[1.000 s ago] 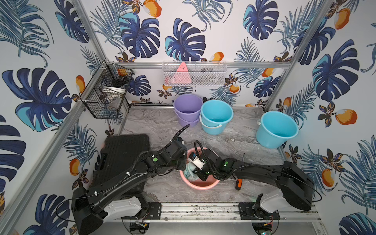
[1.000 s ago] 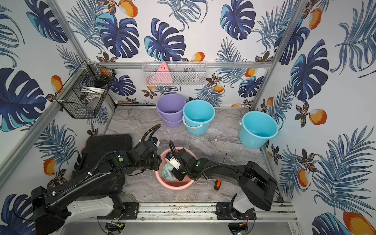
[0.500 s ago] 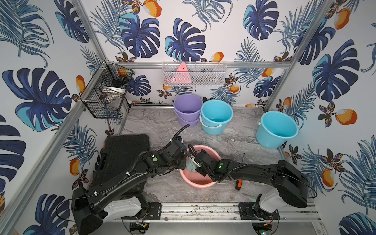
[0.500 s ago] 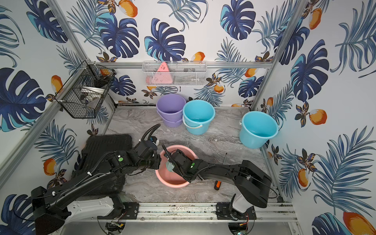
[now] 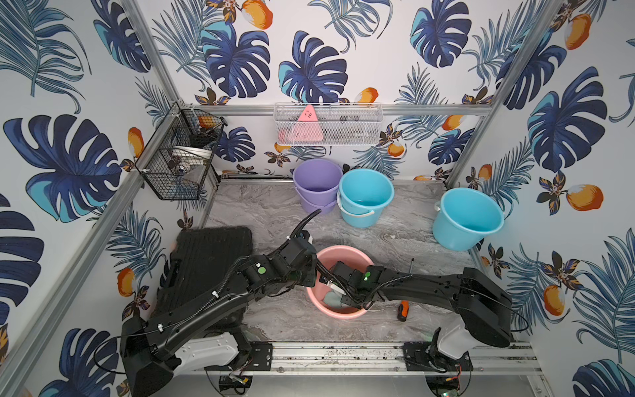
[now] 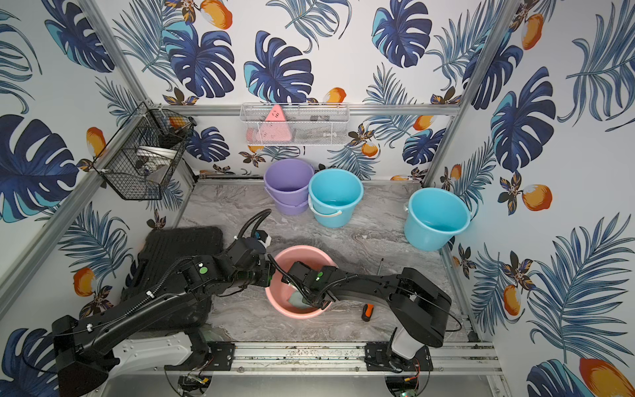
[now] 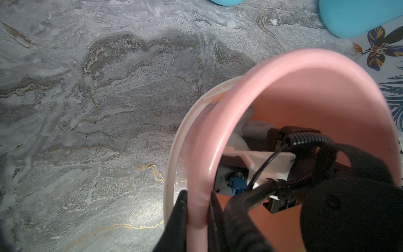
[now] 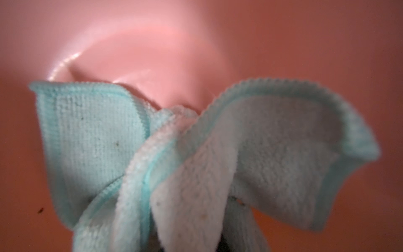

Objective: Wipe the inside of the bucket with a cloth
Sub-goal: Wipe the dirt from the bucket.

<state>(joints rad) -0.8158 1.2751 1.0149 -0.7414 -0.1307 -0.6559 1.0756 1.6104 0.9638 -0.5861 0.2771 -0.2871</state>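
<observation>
Grey marbled bench, closed on three sides by leaf-and-fruit wallpaper behind an aluminium frame.

Changes against a second ago:
- The pink bucket stands where it stood, near the front edge between the two arms.
- The cloth has shifted a little toward the bucket's front wall. It now lies low inside, on the left arm's side.
- The right forearm has drawn slightly inward over the bucket.

Left gripper: its fingers pinch the bucket rim as before, one inside and one outside.

Right gripper: it reaches down into the bucket. The fingers are pressed together on the cloth, whose folds bunch toward them in the right wrist view. The fingers themselves are hidden behind the fabric.

Surroundings:
- A screwdriver lies on the bench near the pink bucket, beside the right arm.
- A black case lies under the left arm.
- At the back, a purple bucket touches a blue bucket.
- A tilted blue bucket leans at the right wall.
- A black wire basket hangs on the left frame.
- A white mesh basket hangs on the back rail.
</observation>
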